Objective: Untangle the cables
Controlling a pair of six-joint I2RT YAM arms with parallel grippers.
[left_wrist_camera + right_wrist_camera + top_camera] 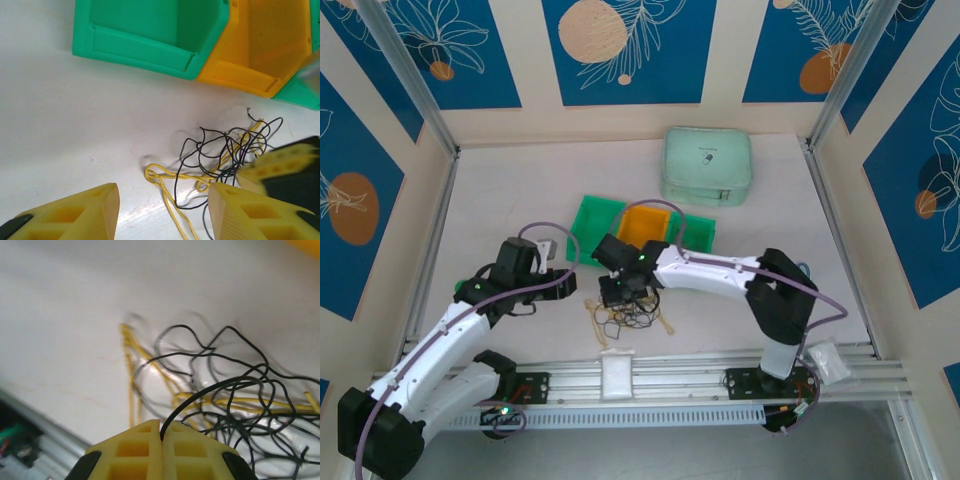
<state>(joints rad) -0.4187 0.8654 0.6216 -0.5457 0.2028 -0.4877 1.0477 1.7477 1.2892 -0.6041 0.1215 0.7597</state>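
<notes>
We judge the job to be at its start: the cables (225,155) lie as one knotted heap on the counter (510,200), just in front of the bins and between the two arms, with black strands looped through and over the yellow ones and no single wire drawn clear of the rest. The right gripper (161,429) has its fingers pressed together on one black strand, which rises out of the heap in an arc to the pinch (a first pull, by our reading, not a finished separation). The left gripper (164,200) is half open and holds nothing; it hangs low over the counter at the near side of the tangle, a yellow loop lying between its fingers. What is left, as we see it, is nearly everything: each colour has to be teased out and laid apart. As for containers, the green bin (150,30) and the yellow bin (270,40) beside it touch side by side and look bare inside as far as their interiors show; a second green bin (698,232) sits on the far side of the yellow one, partly hidden by the right arm, so we cannot tell its contents. A closed mint case (708,165) stands farther back, well apart from the cables.
</notes>
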